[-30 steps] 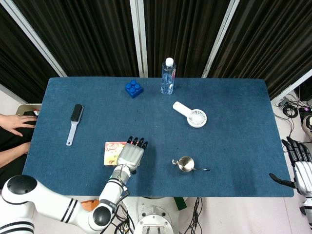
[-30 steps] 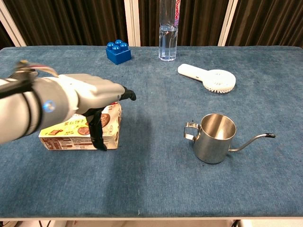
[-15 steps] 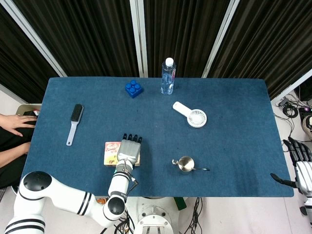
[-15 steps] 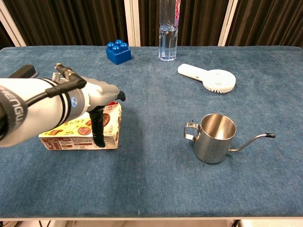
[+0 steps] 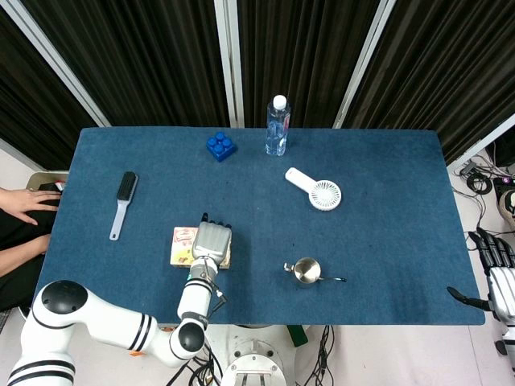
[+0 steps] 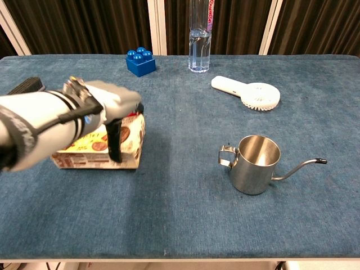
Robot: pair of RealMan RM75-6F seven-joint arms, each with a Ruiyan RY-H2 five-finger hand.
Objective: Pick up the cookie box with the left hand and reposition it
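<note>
The cookie box (image 5: 182, 246) (image 6: 93, 153), a flat carton printed with cookies, is near the table's front left. My left hand (image 5: 212, 241) (image 6: 115, 102) lies over its right end, gripping it; the thumb (image 6: 114, 142) runs down the near face and the fingers reach over the top. The box's bottom touches the blue cloth. My right hand (image 5: 497, 272) hangs off the table's right edge, fingers apart and holding nothing; the chest view does not show it.
A steel spouted pitcher (image 5: 306, 271) (image 6: 256, 164) stands to the right of the box. Further back are a white hand fan (image 5: 316, 190) (image 6: 250, 93), a water bottle (image 5: 277, 127) (image 6: 199, 39) and a blue block (image 5: 220, 145) (image 6: 140, 62). A brush (image 5: 123, 201) lies left. A person's hands (image 5: 24, 201) rest at the left edge.
My left hand slid left over the box and closed on it. The box has shifted slightly away from the front edge and leftward. The right hand stayed put.
</note>
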